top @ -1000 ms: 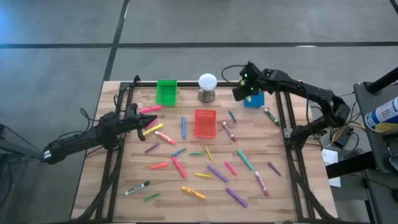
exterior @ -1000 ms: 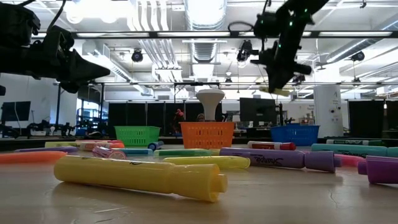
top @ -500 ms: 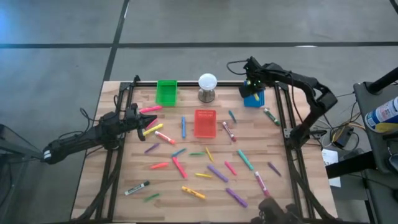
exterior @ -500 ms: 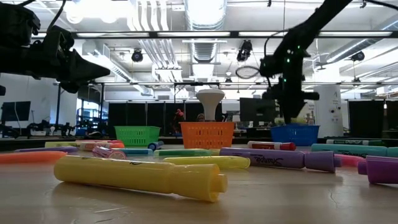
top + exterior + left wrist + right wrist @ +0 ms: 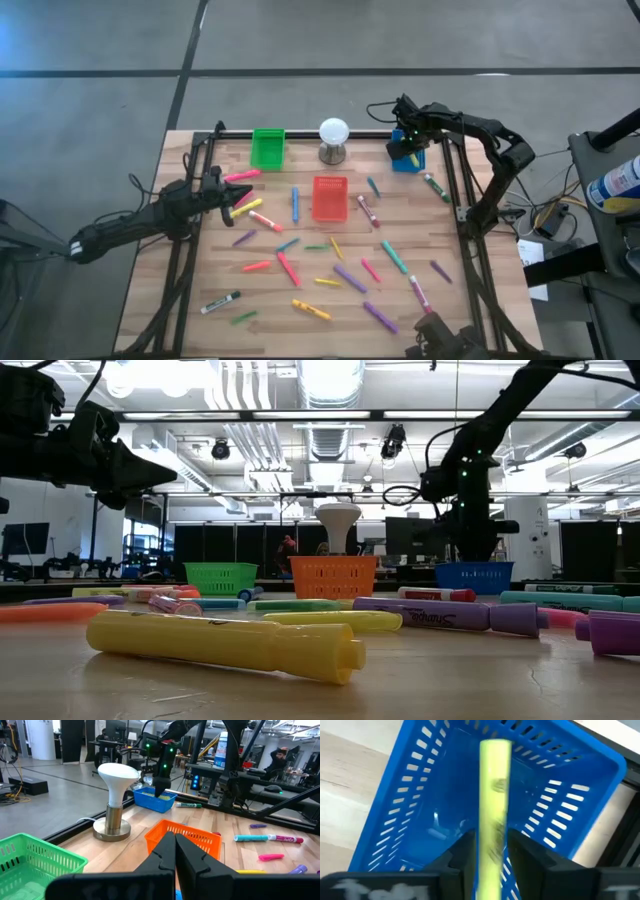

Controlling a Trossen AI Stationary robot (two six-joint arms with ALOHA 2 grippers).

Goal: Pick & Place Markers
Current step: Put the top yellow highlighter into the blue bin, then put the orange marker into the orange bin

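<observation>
Lowered since a moment ago, the right pincer (image 5: pixel 487 857) now hangs directly over the small blue slotted plastic bin (image 5: pixel 425 810), clamped on a yellow-green capped marker (image 5: pixel 492 795) pointing into it. Left pincer (image 5: pixel 175 857) waits, fingers together, empty.

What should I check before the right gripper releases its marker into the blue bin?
1. Marker held: yellow marker sits between the right gripper fingers. Ok.
2. Gripper over the blue bin: right wrist view looks straight into it. Ok.
3. Marker below the rim: cannot tell.
4. Bin floor free where visible. Ok.
5. Left gripper far off, by the table's left edge. Ok.
6. Lamp clear of the right arm. Ok.
</observation>
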